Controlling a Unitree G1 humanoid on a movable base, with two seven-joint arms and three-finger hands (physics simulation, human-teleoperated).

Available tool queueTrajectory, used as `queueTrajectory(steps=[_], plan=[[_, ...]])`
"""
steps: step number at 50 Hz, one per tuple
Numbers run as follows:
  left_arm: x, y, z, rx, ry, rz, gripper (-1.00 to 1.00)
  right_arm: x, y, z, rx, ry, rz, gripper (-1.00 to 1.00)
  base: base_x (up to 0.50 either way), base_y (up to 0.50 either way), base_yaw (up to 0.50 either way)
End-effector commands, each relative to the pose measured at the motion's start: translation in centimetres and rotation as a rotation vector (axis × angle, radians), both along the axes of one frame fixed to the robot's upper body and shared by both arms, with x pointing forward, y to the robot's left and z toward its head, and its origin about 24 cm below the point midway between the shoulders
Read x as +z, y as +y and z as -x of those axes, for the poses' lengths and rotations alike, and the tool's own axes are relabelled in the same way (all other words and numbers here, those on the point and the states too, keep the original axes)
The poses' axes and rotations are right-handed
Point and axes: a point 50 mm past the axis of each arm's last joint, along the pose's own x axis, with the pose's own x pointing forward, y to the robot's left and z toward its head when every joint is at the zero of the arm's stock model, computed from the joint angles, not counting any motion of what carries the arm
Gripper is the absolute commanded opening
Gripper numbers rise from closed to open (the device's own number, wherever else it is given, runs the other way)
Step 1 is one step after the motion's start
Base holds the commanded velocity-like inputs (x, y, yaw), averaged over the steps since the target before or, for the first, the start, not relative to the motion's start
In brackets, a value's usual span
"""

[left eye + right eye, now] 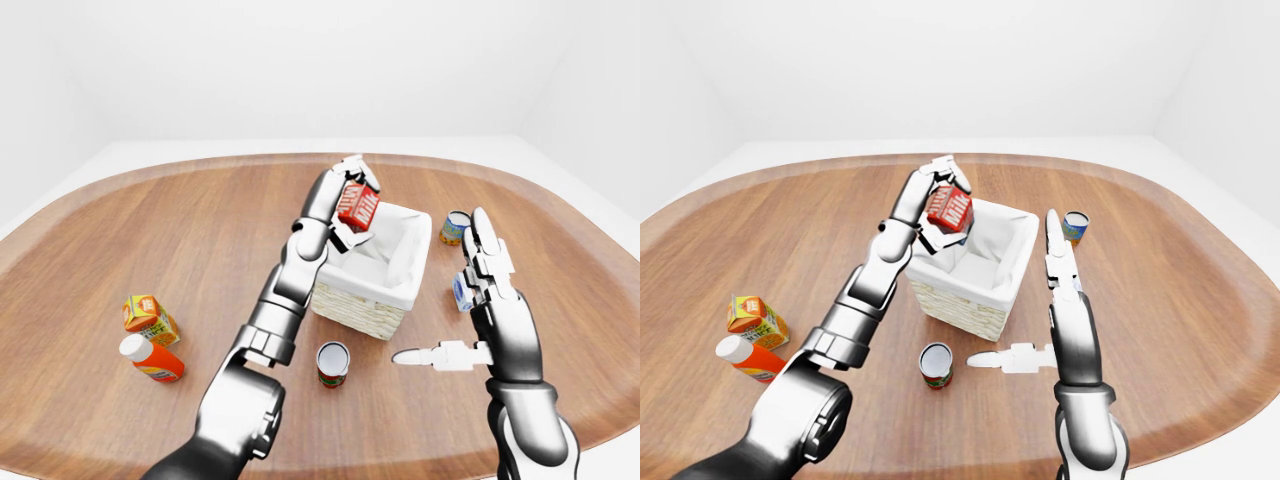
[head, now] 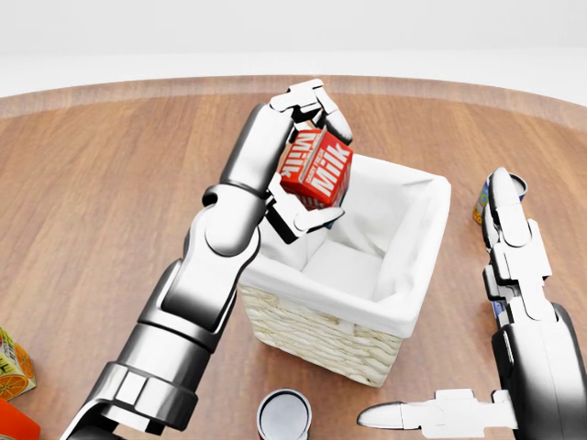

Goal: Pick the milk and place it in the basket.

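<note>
Head view: wide oval wooden tabletop (image 2: 92,183), white walls around it. Left arm reaches in from the lower left, its left hand (image 2: 307,160) raised above the basket's upper-left corner. Right hand (image 2: 500,321) hangs at the view's right edge, fingers (image 2: 509,215) spread apart and straight, holding nothing.

Wicker basket (image 2: 312,335), square, lined with white cloth; the lining folds over the rim. Inside only the white liner shows, nothing lying in it.

Milk (image 2: 316,168): red carton, white "Milk" lettering on two faces, smaller print above it too small to read. Tilted, clamped between the left hand's fingers (image 2: 303,218), in the air over the basket's upper-left rim, not inside.

Left-eye view, smaller items: orange juice carton (image 1: 148,317) at the left, its print unreadable; just below it an orange bottle (image 1: 150,359) with a white cap, standing upright. Open-topped can (image 1: 332,363) with a red label, upright, near the basket's lower edge. Another can (image 1: 455,227), upright, right of the basket. A small blue-and-white pack (image 1: 461,293) shows partly behind the right hand.
</note>
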Motion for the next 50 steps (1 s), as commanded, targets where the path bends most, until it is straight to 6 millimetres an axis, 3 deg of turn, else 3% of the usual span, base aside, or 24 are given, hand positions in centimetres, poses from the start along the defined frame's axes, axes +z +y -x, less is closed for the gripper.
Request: queueTrajectory(steps=[1,30,50], plan=[[0.5,-0.3,-0.3,0.009,-0.028,0.002,-1.00,0.0,0.0,0.0,0.002,0.000,-0.001,1.00,0.00,0.00,0.00],[-2.7,0.4,-1.9,0.098,0.131,-0.052,-1.00,0.0,0.0,0.1,0.005,-0.001,-0.001,1.00,0.00,0.00,0.00],[-3.8,0.0,-1.8,0.092,0.184,-0.047,-1.00,0.0,0.0,0.1,0.004,-0.003,0.000,1.00,0.00,0.00,0.00]])
